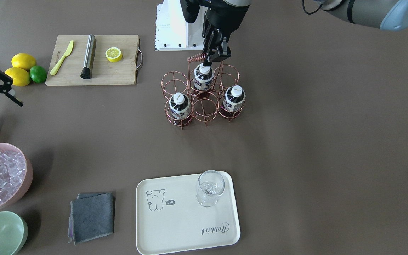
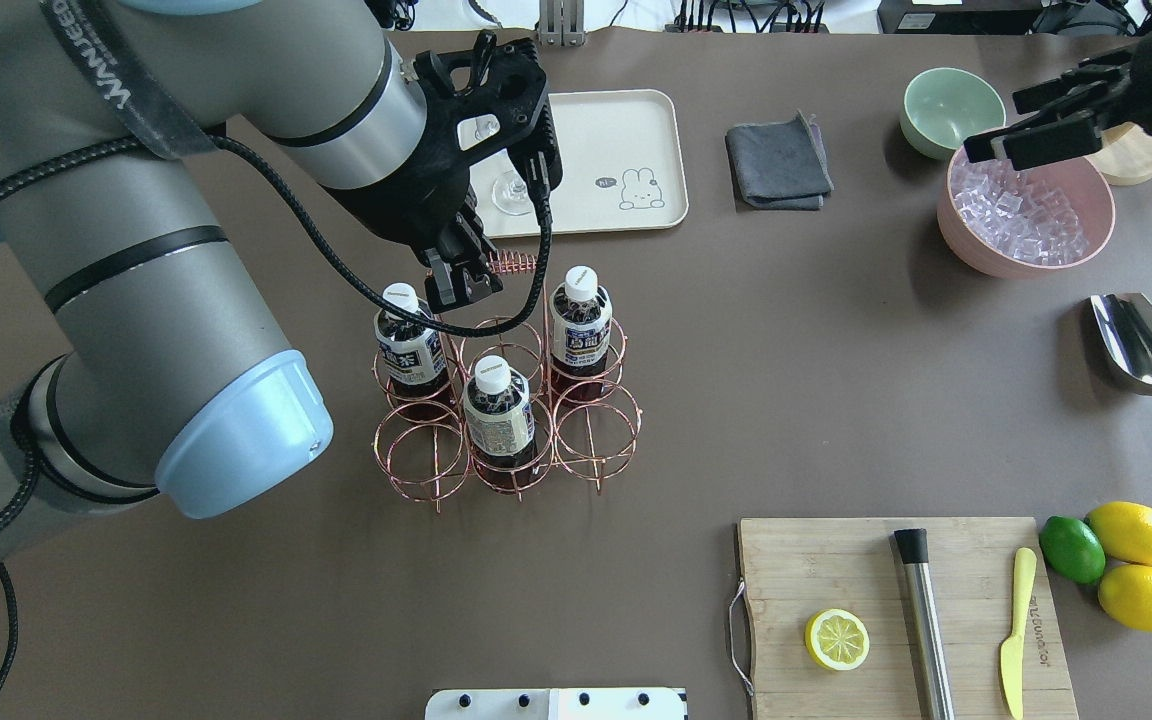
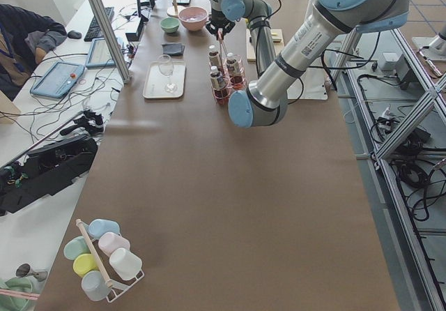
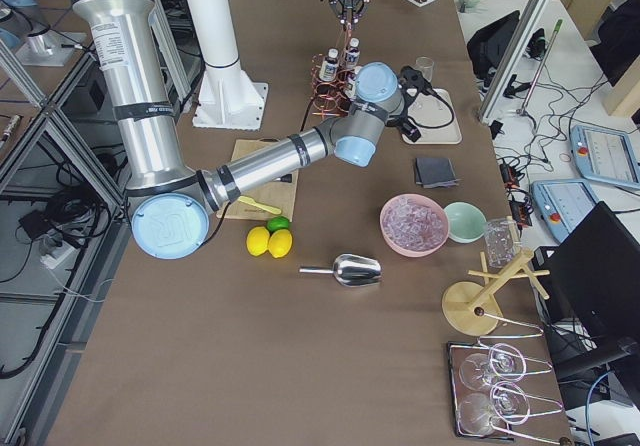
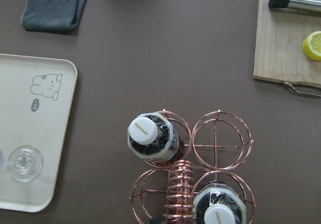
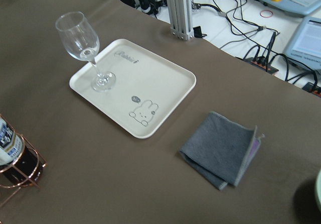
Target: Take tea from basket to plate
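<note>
left pincer (image 2: 461,292) closed on basket (image 2: 513,263) handle | right pincer (image 2: 994,125) parted, empty | three tea bottles (image 2: 501,410) in basket | tray (image 2: 636,120) at basket's 12 o'clock, overhead view

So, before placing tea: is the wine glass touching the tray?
Touching. The right wrist view shows the foot of the wine glass resting on the tray.

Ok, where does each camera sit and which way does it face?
Front-facing: across the table, facing the robot; left pincer at top.
Overhead: behind the robot, looking forward-down; left arm left, right pincer right.
Exterior left: table's left end; left arm near.
Exterior right: table's right end; right arm near.
Left wrist: straight down on basket; no pincer clearly visible.
Right wrist: slanting at plate; no body shown.
Both wrist views share plate and glass.
</note>
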`<move>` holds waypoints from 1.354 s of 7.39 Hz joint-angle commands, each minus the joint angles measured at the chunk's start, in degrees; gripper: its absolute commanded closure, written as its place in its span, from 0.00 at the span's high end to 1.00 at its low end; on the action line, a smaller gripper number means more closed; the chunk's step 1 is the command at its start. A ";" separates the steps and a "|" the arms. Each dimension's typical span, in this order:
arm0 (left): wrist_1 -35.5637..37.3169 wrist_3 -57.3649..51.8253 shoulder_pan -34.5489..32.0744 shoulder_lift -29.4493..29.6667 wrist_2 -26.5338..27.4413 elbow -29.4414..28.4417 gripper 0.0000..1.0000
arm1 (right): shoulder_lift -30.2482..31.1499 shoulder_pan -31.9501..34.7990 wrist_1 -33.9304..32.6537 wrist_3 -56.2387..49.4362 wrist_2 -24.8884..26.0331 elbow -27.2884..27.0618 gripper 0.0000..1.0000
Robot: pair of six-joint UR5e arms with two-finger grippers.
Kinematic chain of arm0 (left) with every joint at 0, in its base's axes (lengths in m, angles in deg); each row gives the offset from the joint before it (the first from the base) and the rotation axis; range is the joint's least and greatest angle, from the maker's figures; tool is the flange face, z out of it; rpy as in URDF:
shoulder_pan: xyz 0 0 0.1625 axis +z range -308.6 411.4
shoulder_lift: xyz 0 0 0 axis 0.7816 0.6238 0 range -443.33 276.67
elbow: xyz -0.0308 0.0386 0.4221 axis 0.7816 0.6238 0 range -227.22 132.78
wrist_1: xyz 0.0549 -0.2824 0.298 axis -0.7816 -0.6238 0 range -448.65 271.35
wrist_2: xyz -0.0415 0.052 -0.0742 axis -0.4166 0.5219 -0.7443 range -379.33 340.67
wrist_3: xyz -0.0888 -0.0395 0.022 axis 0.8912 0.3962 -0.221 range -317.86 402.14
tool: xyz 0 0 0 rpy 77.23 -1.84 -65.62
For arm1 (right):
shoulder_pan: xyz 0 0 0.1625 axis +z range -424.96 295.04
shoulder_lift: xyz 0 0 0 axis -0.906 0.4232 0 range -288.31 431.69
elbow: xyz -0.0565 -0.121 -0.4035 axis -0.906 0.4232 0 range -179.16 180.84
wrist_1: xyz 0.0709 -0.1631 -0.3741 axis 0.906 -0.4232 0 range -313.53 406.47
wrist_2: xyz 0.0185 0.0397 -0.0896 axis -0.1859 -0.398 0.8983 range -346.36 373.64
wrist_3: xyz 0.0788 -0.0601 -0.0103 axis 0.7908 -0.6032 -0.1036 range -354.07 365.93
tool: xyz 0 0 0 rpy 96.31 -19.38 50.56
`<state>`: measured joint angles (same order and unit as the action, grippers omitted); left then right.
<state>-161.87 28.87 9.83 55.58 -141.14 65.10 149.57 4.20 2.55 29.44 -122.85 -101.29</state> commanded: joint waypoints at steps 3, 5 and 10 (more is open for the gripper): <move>0.00 0.17 -0.09 -0.05 0.00 0.18 0.00 | -1.23 -17.99 35.83 14.55 20.10 10.83 1.00; 0.09 0.17 -0.43 -0.14 -0.09 0.71 0.00 | -3.78 -20.11 43.55 13.50 19.43 14.15 1.00; 0.09 0.17 -0.44 -0.57 0.00 0.71 0.00 | -11.43 -28.02 43.74 0.58 19.33 14.94 1.00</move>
<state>-161.77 29.01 9.40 55.16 -141.16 65.80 139.93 -22.11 46.47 33.20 -103.14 -86.58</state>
